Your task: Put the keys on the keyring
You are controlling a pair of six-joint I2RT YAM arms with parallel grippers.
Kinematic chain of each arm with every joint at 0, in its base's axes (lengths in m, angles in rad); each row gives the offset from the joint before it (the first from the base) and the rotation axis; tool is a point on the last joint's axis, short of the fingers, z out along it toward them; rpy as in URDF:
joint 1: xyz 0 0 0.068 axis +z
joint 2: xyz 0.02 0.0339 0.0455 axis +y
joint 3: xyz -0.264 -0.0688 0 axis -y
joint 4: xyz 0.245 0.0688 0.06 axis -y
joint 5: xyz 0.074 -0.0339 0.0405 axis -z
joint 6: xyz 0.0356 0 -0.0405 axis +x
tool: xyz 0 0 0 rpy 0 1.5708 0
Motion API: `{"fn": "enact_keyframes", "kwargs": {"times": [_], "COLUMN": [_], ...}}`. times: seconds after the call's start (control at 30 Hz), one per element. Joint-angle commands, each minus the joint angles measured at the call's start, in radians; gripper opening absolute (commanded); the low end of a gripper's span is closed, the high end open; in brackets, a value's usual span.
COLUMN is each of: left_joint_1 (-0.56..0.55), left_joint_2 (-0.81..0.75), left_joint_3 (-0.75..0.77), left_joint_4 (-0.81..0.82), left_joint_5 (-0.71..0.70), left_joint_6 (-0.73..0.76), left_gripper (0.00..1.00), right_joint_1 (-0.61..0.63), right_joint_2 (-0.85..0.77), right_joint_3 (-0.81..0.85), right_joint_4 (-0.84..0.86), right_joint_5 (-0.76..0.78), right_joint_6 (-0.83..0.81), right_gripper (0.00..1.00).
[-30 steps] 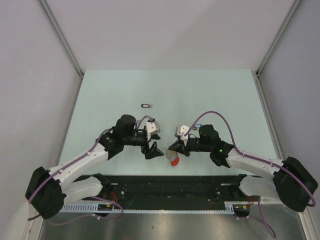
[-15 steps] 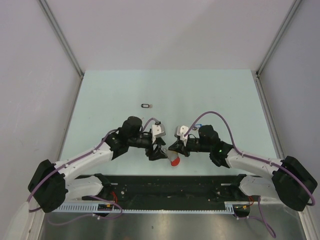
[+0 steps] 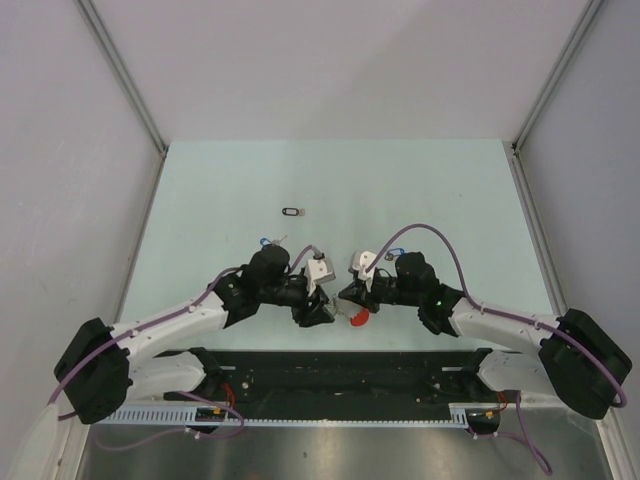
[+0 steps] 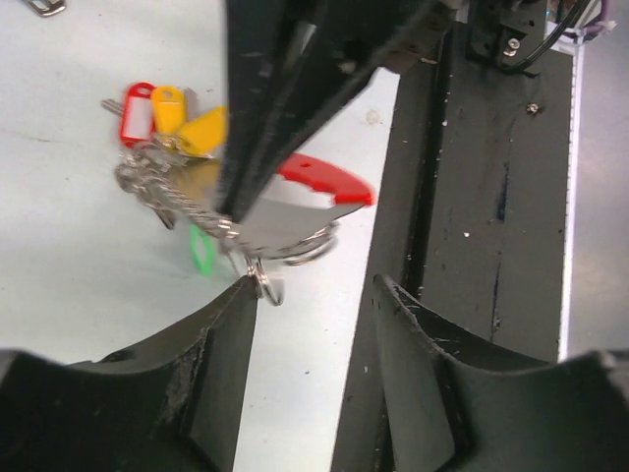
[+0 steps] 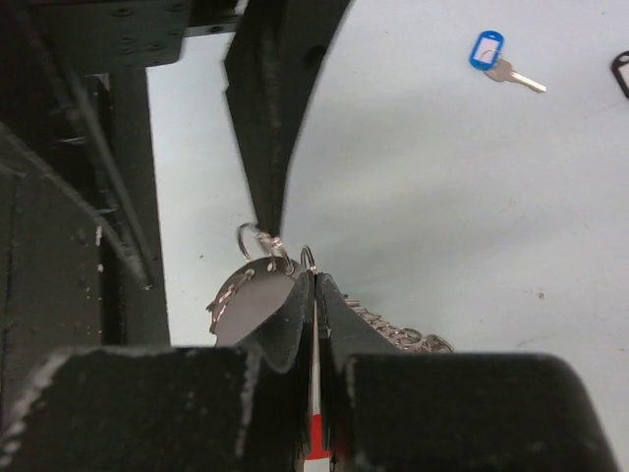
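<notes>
While the right pincer [image 5: 313, 285] was clamped on the keyring [image 4: 295, 218], left pincer [image 4: 314, 287] stood close before it, jaws apart, blue-tagged key [image 5: 488, 51] lay well beyond the right pincer.

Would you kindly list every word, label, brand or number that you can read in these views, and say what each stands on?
No text can be read in any view.
The yellow tag, red tag and green tag on the keyring: blurred, no writing made out.
The blue-tagged key: its pale insert shows no writing.
The black-tagged key: too small to tell.
</notes>
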Motion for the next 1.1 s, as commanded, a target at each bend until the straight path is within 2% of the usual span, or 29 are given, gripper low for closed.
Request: {"fn": "enact_keyframes", "kwargs": {"times": [0.0, 0.1, 0.27, 0.43, 0.57, 0.6, 0.7, 0.77, 0.93, 1.07], "left_joint_1": [-0.038, -0.055, -0.105, -0.116, -0.113, -0.110, -0.084, -0.043, 0.031, 0.039], "left_joint_2": [-0.048, -0.059, -0.060, -0.082, -0.204, -0.226, -0.260, -0.252, -0.151, -0.047], "left_joint_3": [-0.014, -0.020, -0.040, -0.062, -0.074, -0.077, -0.068, -0.048, 0.010, 0.108], "left_joint_4": [-0.009, 0.005, 0.135, 0.172, 0.155, 0.148, 0.100, 0.083, 0.029, -0.043], "left_joint_5": [-0.030, -0.028, 0.020, 0.033, -0.083, -0.166, -0.292, -0.308, -0.224, -0.171], "left_joint_6": [-0.037, -0.051, -0.102, -0.129, -0.132, -0.125, -0.114, -0.082, -0.016, 0.065], "left_gripper": [0.54, 0.54, 0.54, 0.55, 0.56, 0.56, 0.55, 0.55, 0.54, 0.51], "right_joint_1": [0.002, 0.003, 0.006, 0.003, 0.000, 0.000, -0.001, -0.001, 0.000, 0.002], "right_joint_2": [0.015, 0.020, 0.027, 0.011, -0.002, -0.005, -0.009, -0.009, -0.019, -0.015], "right_joint_3": [-0.003, -0.004, -0.012, -0.029, -0.033, -0.035, -0.037, -0.037, -0.035, -0.035], "right_joint_4": [0.084, 0.090, 0.105, 0.125, 0.130, 0.133, 0.133, 0.133, 0.128, 0.127], "right_joint_5": [0.067, 0.082, 0.076, 0.065, 0.053, 0.050, 0.036, 0.030, 0.011, -0.004], "right_joint_6": [0.007, 0.008, 0.008, 0.010, 0.008, 0.008, 0.004, 0.000, -0.006, -0.007], "right_gripper": [0.00, 0.00, 0.00, 0.00, 0.00, 0.00, 0.00, 0.00, 0.00, 0.00]}}
